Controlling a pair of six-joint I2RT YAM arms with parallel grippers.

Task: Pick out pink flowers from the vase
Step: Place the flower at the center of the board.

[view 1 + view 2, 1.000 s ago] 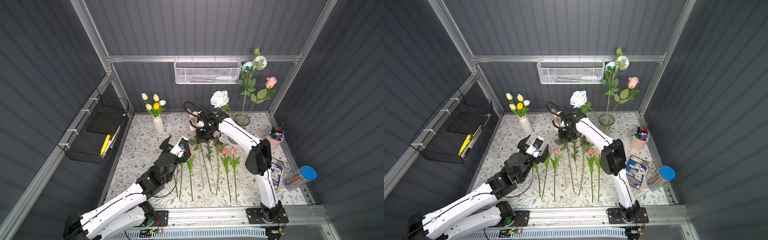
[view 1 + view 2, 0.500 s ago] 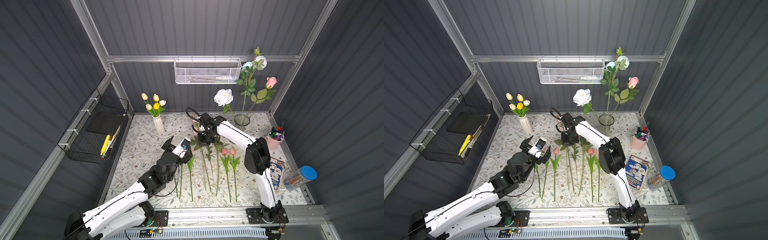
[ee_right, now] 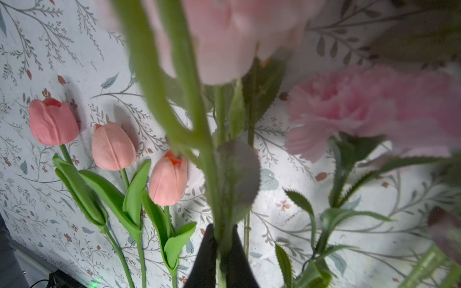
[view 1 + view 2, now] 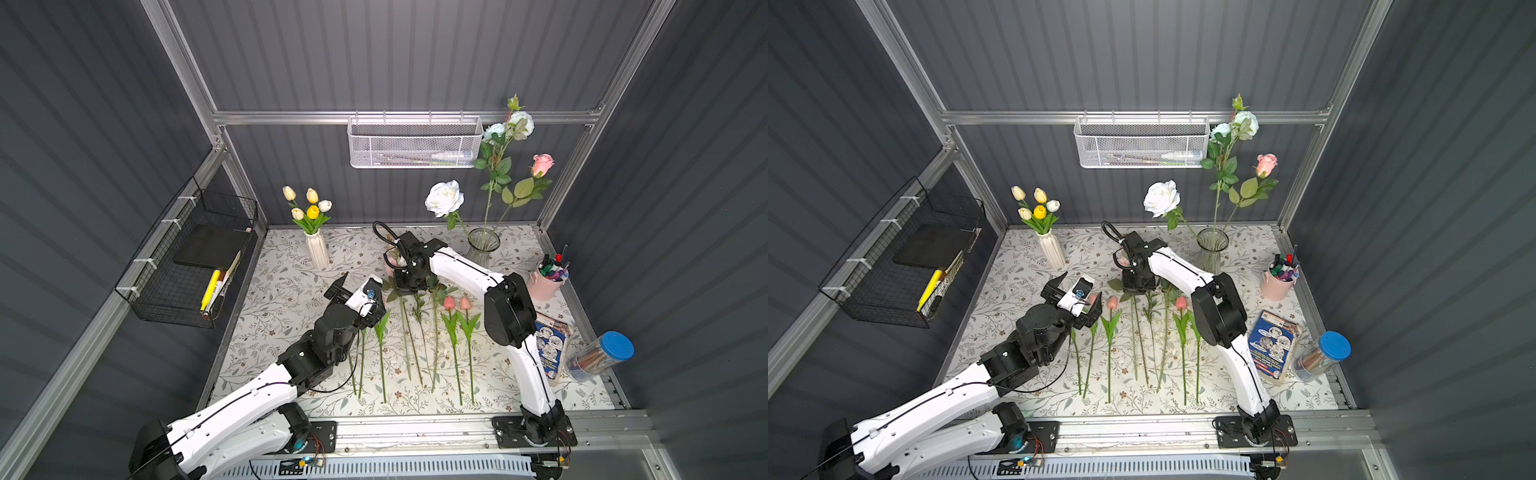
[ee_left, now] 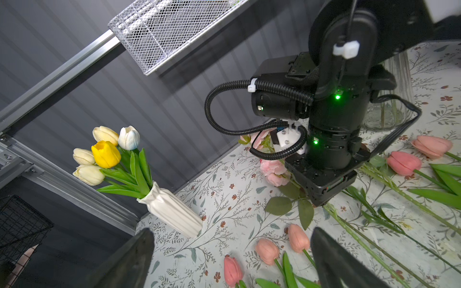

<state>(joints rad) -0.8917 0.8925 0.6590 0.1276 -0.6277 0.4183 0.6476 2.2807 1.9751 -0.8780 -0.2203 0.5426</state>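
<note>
The glass vase (image 4: 482,245) at the back right holds a white rose, pale blue roses and a pink rose (image 4: 542,164). Several pink flowers lie in a row on the table, among them tulips (image 4: 449,302) (image 3: 113,145) and a ruffled pale pink spray (image 5: 273,172). My right gripper (image 4: 409,286) (image 3: 222,229) is low over the middle of this row, shut on the green stem (image 3: 219,199) of a pink flower with blurred blooms. At the row's left end my left gripper (image 4: 357,297) (image 5: 230,233) hovers open above three pink tulips (image 5: 267,250), holding nothing.
A white ribbed vase (image 4: 318,249) of yellow and cream tulips stands at the back left. A pink cup of pens (image 4: 548,282), a blue pack (image 4: 552,345) and a blue-lidded jar (image 4: 602,357) line the right edge. Wire baskets (image 4: 413,143) (image 4: 195,266) hang on the walls.
My right gripper has come forward and down from the back with the pink flower's stem in it, onto the row. The left gripper has shifted slightly right.
</note>
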